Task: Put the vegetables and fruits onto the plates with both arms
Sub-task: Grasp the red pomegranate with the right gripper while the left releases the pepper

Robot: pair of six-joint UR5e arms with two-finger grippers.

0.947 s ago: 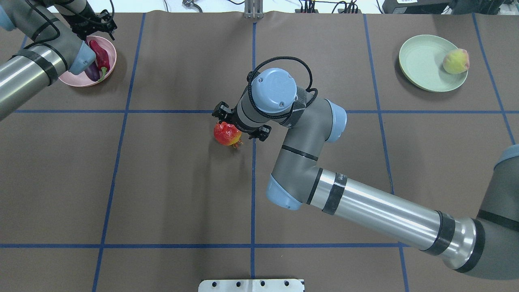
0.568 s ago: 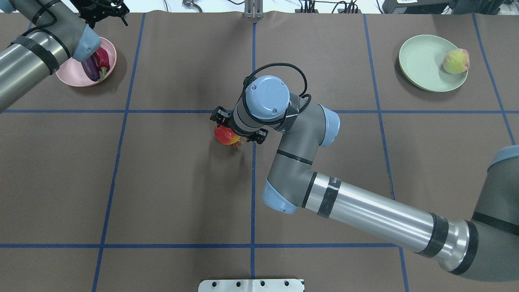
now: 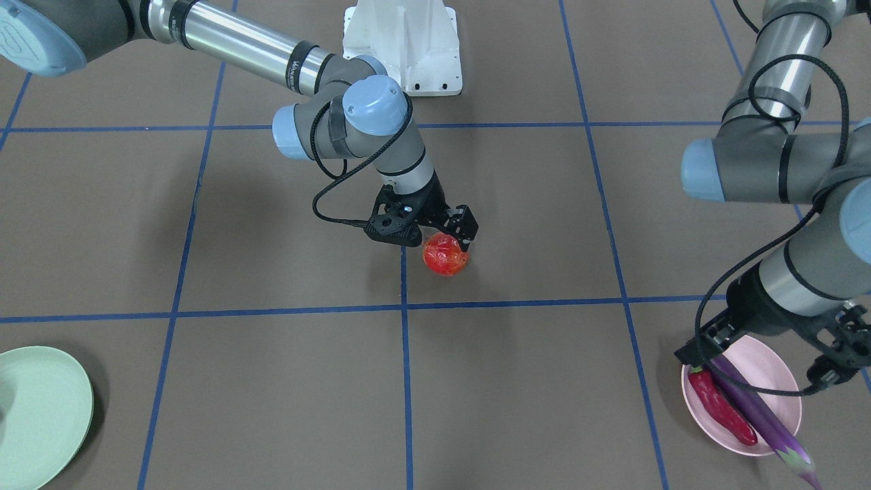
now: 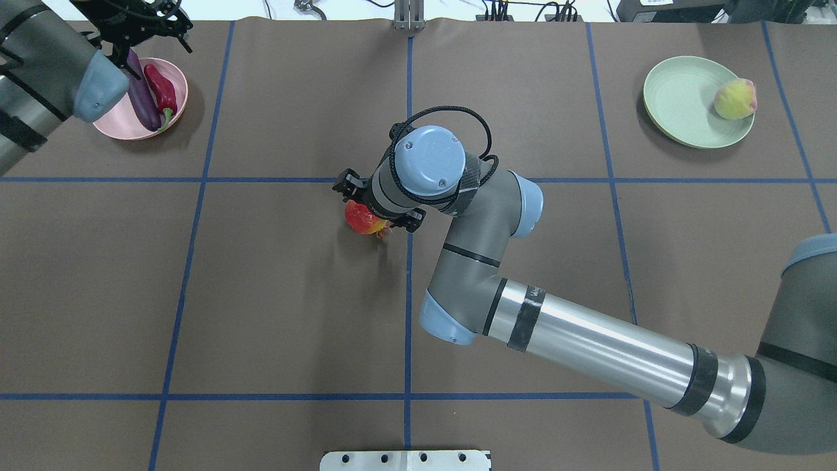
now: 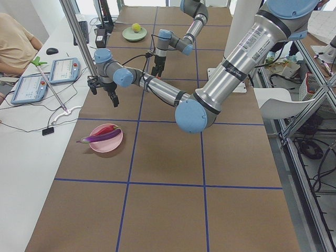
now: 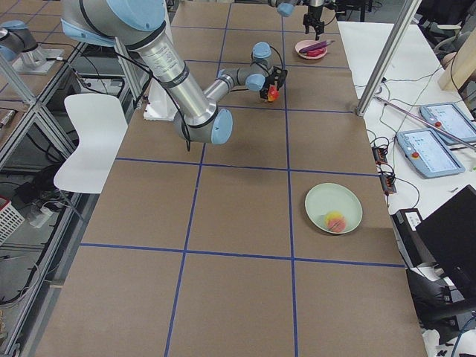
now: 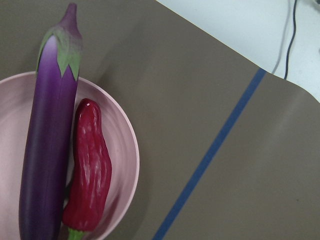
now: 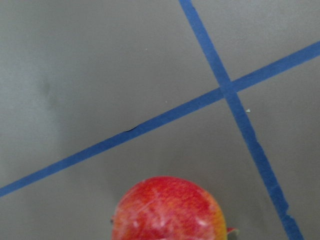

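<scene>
The shiny red-orange round fruit (image 4: 361, 220) (image 3: 445, 256) lies on the table near the centre, and also shows in the right wrist view (image 8: 167, 210). My right gripper (image 4: 377, 204) (image 3: 435, 235) is right over it, open, with a finger on each side. The purple eggplant (image 4: 142, 99) (image 7: 50, 150) and red chili pepper (image 4: 161, 91) (image 7: 92, 170) lie side by side on the pink plate (image 4: 121, 129) (image 3: 789, 381). My left gripper (image 4: 145, 29) (image 3: 765, 354) hangs open and empty above that plate. The peach (image 4: 735, 98) sits on the mint green plate (image 4: 680, 98).
The white base block (image 4: 405, 460) (image 3: 401, 47) stands at the robot's edge of the table. Blue tape lines (image 4: 408, 294) divide the brown table cover. A metal post (image 4: 409, 16) stands at the far edge. A side table with tablets (image 5: 63, 68) runs beyond that edge.
My left arm has drawn up and back from the pink plate, uncovering the eggplant and chili. My right gripper has shifted slightly left over the fruit, which has not moved.
</scene>
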